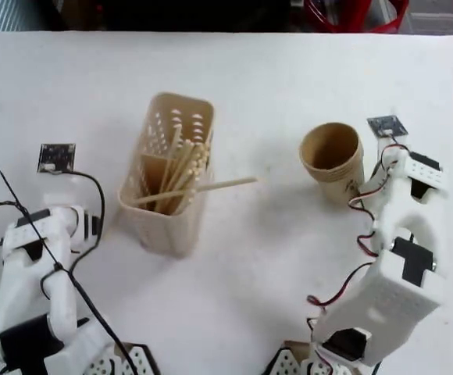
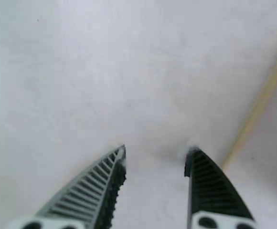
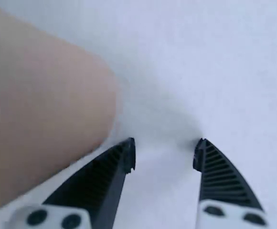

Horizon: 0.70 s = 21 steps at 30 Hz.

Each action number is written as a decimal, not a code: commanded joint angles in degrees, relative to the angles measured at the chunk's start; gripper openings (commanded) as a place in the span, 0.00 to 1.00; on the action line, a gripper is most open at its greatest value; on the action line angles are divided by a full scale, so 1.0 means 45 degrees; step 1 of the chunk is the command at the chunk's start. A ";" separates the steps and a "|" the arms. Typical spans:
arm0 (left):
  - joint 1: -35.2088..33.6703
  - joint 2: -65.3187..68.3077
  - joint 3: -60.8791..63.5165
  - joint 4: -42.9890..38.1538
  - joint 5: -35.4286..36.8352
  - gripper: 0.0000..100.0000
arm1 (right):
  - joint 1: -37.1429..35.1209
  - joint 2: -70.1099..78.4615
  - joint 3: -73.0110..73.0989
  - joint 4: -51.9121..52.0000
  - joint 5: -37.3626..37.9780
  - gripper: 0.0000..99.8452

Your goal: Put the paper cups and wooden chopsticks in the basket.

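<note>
The cream perforated plastic basket (image 1: 164,230) stands mid-tabletop (image 1: 289,78) and holds the pale wooden chopsticks (image 1: 183,172), one of them poking out over its rim. The stacked brown paper cups (image 1: 332,160) sit upright outside it, just beside the right tool (image 3: 165,149), which is spread wide and empty. The left tool (image 2: 155,155) is likewise parted, gripping nothing.

Right gripper (image 3: 165,155) low over white table (image 3: 215,62), jaws parted with bare table between them, tan cup (image 3: 38,109) wall close beside one finger (image 3: 105,176), cup blurred, contact unclear
</note>
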 commanded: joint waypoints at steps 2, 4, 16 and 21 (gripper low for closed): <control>-0.0029 -0.0049 -0.0059 0.0313 -0.0156 0.21 | 0.1319 -0.0420 -0.0254 -0.0166 0.0078 0.21; -0.0029 -0.0049 -0.0059 0.0313 -0.0156 0.21 | 0.1748 -0.0908 -0.0254 -0.0088 0.0020 0.21; -0.0029 -0.0049 -0.0059 0.0313 -0.0156 0.21 | 0.2217 -0.3272 -0.0274 0.0869 -0.0039 0.21; -0.0029 -0.0049 -0.0059 0.0313 -0.0156 0.21 | -0.0537 -0.4015 -0.0742 0.1709 -0.1309 0.21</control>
